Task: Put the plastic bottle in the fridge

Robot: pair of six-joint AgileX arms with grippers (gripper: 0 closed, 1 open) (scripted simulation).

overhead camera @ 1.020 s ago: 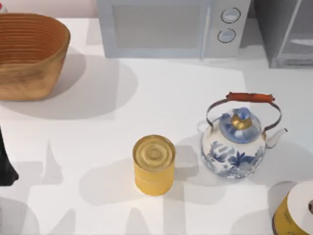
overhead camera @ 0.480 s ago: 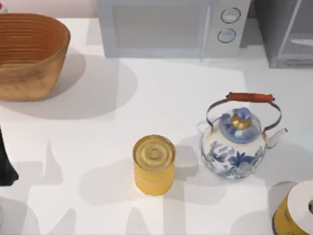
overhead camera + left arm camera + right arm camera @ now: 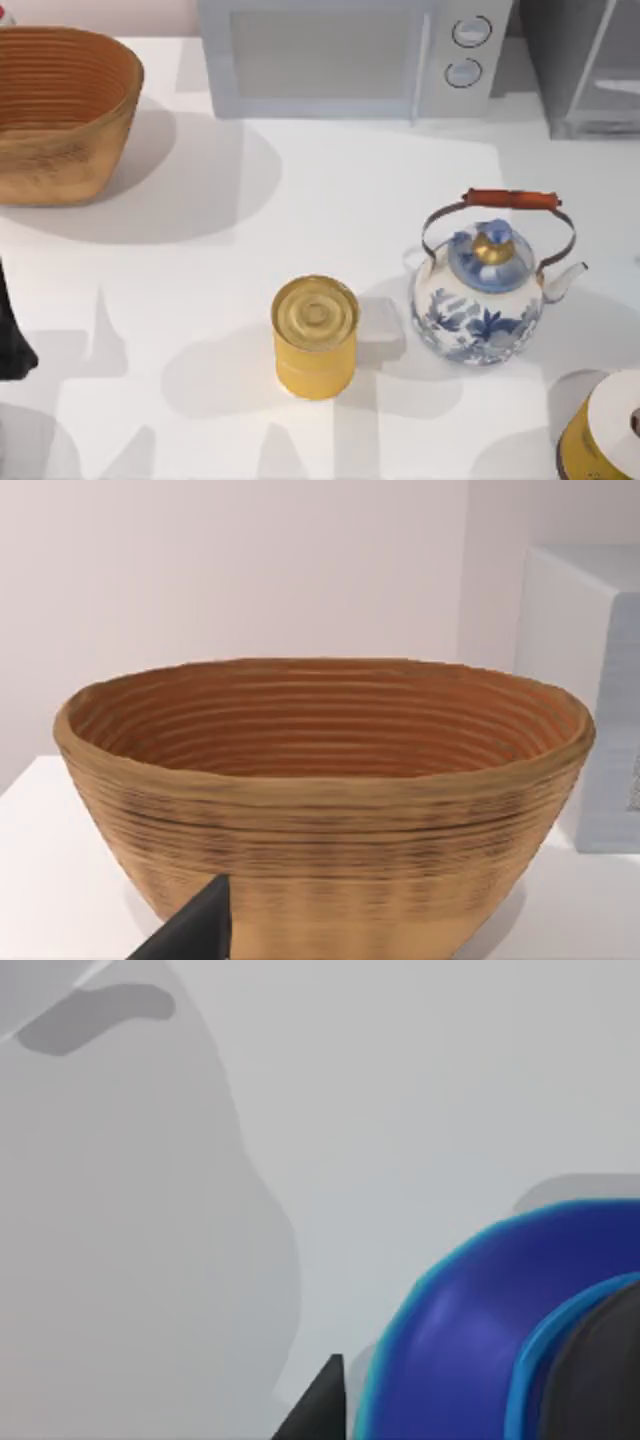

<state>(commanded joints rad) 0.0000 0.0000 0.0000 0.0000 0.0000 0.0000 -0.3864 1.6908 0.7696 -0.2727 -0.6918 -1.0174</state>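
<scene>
The fridge (image 3: 590, 70) is the grey box with a pale glassy front at the table's back right corner. In the right wrist view, a glossy blue rounded thing (image 3: 470, 1340) with a dark part beside it sits very close on the white table. I cannot tell whether it is the plastic bottle. A dark tip of my right gripper (image 3: 318, 1408) shows next to it. My left arm (image 3: 12, 340) is parked at the table's left edge. A dark tip of my left gripper (image 3: 195, 932) points at the woven basket (image 3: 320, 800).
A light-grey microwave (image 3: 330, 55) with two knobs stands at the back, left of the fridge. The basket (image 3: 60, 110) sits back left. A yellow can (image 3: 315, 335) and a blue-and-white kettle (image 3: 485, 290) stand mid-table. A yellow, white-topped thing (image 3: 610, 430) is front right.
</scene>
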